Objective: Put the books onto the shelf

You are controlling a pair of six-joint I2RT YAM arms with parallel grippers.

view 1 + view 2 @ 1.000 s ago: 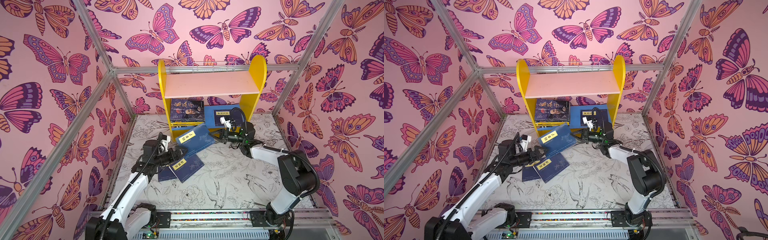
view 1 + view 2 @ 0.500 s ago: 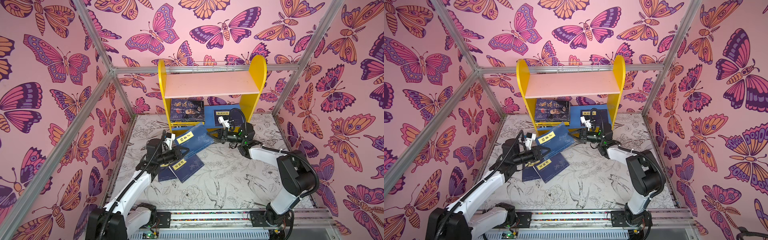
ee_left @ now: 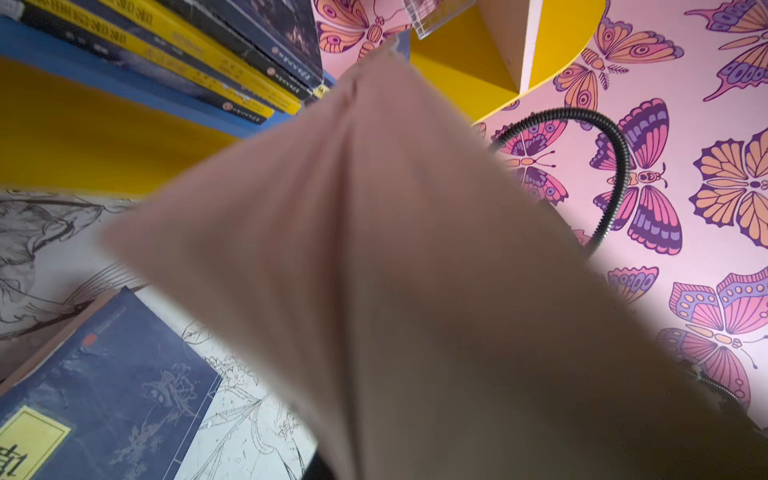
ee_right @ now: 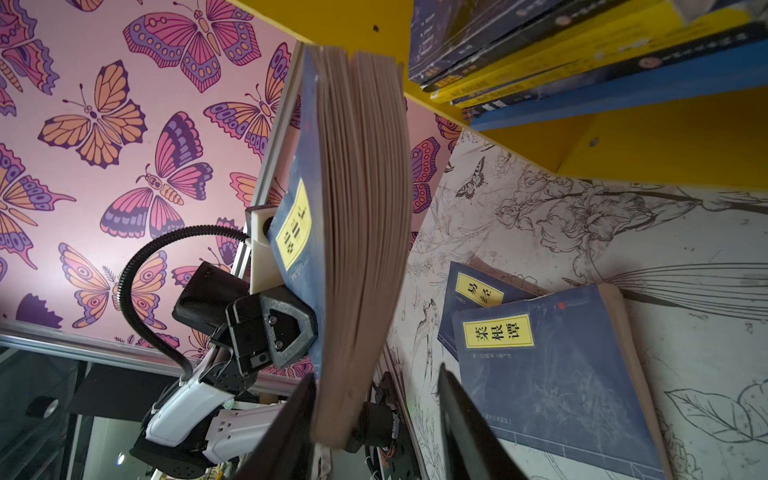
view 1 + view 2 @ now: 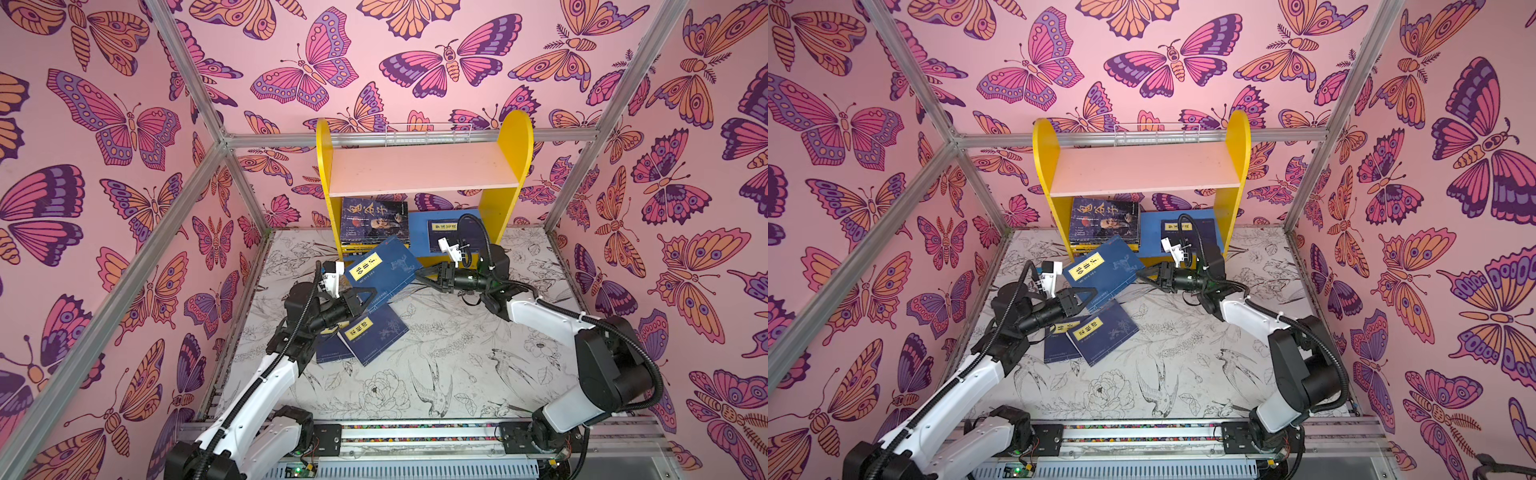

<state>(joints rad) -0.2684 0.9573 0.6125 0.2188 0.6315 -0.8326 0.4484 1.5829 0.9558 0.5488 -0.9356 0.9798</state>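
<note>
A navy blue book (image 5: pixel 380 268) (image 5: pixel 1100 268) with a yellow title label hangs tilted in front of the shelf (image 5: pixel 515 137) (image 5: pixel 1236 137). My left gripper (image 5: pixel 361 297) (image 5: pixel 1081 297) is shut on its lower left edge. The right gripper (image 5: pixel 419 274) (image 5: pixel 1140 275) stands open at the book's right corner. In the right wrist view the book's page edges (image 4: pixel 361 208) sit between the parted fingers (image 4: pixel 457 399). On the blue lower board lie a stack topped by a dark face book (image 5: pixel 374 220) and a navy book (image 5: pixel 444 232). Two navy books (image 5: pixel 372 332) (image 4: pixel 552 365) lie overlapping on the floor.
The shelf's pale pink upper board (image 5: pixel 419 168) is bare, with a wire rail (image 5: pixel 428 133) along its back. Butterfly walls and aluminium posts (image 5: pixel 245 187) close in the floor mat (image 5: pixel 457 365). The held book's pages (image 3: pixel 395 249) block most of the left wrist view.
My left gripper has moved in and shut on the raised book's lower left edge. The right gripper, shut on the book's right corner before, has now opened.
</note>
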